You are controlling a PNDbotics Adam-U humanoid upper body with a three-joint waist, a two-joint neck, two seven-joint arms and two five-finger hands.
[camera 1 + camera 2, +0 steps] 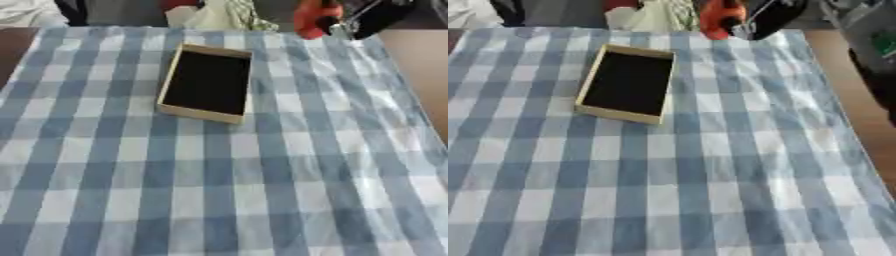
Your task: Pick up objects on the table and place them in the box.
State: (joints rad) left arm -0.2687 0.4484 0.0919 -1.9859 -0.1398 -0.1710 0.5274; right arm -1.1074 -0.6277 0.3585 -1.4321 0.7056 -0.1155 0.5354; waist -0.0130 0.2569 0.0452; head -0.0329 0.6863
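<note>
A shallow box (201,115) with a tan rim and a black inside lies on the blue checked cloth, left of centre toward the far side; nothing shows in it. My right hand (378,16), black, comes in at the far right corner, above the table's far edge. Its fingers are curled round an orange-red object (308,18), held to the right of and beyond the box, well clear of the box rim. My left hand shows in neither view.
The blue and white checked cloth (219,190) covers the table, with bare brown table edge (859,115) on the right. A pale, partly striped bundle (214,15) and dark things lie past the far edge. Part of my right arm (868,35) shows at the right.
</note>
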